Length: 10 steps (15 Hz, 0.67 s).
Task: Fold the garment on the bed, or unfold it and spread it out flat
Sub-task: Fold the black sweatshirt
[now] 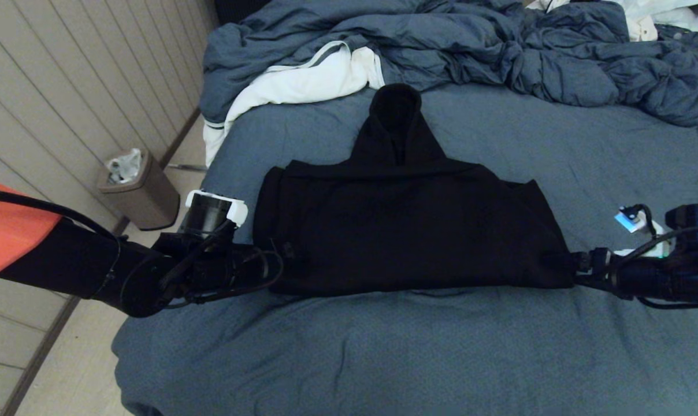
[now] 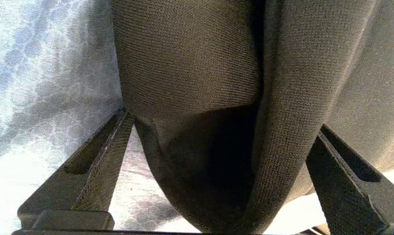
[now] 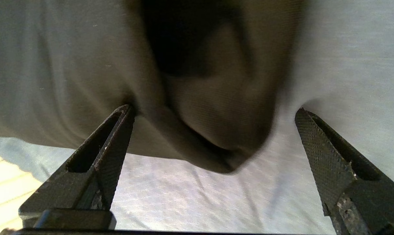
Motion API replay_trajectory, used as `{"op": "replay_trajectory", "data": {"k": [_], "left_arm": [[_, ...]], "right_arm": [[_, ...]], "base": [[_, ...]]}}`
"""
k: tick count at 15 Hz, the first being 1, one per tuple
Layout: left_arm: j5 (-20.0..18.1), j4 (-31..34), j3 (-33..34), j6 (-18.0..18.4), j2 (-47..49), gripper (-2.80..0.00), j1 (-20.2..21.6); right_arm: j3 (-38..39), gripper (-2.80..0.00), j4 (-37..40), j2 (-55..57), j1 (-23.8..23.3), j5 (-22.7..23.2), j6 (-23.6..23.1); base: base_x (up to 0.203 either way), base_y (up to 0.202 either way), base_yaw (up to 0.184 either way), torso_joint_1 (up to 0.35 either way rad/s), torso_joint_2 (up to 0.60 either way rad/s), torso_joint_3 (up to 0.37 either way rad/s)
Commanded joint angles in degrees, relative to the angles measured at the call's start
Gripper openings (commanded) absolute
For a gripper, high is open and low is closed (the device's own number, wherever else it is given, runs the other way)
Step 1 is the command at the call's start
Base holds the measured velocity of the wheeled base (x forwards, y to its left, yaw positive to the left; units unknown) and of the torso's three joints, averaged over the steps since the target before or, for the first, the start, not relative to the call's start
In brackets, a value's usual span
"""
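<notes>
Both end effectors, left [image 1: 271, 267] and right [image 1: 568, 267], gape at the hoodie's [image 1: 401, 231] near corners; close squarely on both layers together.

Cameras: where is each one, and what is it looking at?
Head view: up on the robot's head, looking down at the hoodie on the bed; both arms show, left gripper and right gripper at the hoodie's near corners.
Left wrist view: behind the left gripper, facing a hoodie corner between open fingers.
Right wrist view: behind the right gripper, facing the other hoodie corner between open fingers.
All three share the hoodie and bed.
</notes>
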Motion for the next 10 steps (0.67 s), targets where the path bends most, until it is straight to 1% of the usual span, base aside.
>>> {"op": "replay_trajectory", "data": {"k": [1, 3, 5, 6, 7, 10], "left_arm": [[-0.06, -0.15, -0.09, -0.24, 0.42, 0.00, -0.09], [-0.23, -0.15, -0.10, -0.24, 0.42, 0.00, -0.09], [-0.15, -0.15, -0.11, -0.33, 0.42, 0.00, -0.18], [-0.15, -0.05, -0.19, -0.32, 0.43, 0.00, -0.27], [-0.05, 0.28, -0.34, -0.27, 0.44, -2.80, -0.42], [-0.06, 0.38, -0.45, -0.32, 0.26, -2.80, -0.97]], "right_arm": [[-0.14, 0.00, -0.46, 0.39, 1.43, 0.22, 0.56], [-0.17, 0.00, -2.32, 0.89, 1.65, 0.01, 1.36], [-0.21, 0.00, -2.43, 1.11, 2.00, 0.00, 1.54], [-0.30, -1.23, -2.43, 1.45, 2.00, 0.00, 1.50], [-0.38, -2.80, -2.51, 1.66, 2.00, -0.09, 1.50], [-0.38, -2.80, -2.60, 1.71, 2.44, -0.09, 1.58]], "base": [[0.000, 0.000, 0.000, 0.000, 0.00, 0.000], [0.000, 0.000, 0.000, 0.000, 0.00, 0.000], [0.000, 0.000, 0.000, 0.000, 0.00, 0.000], [0.000, 0.000, 0.000, 0.000, 0.00, 0.000], [0.000, 0.000, 0.000, 0.000, 0.00, 0.000], [0.000, 0.000, 0.000, 0.000, 0.00, 0.000]]}}
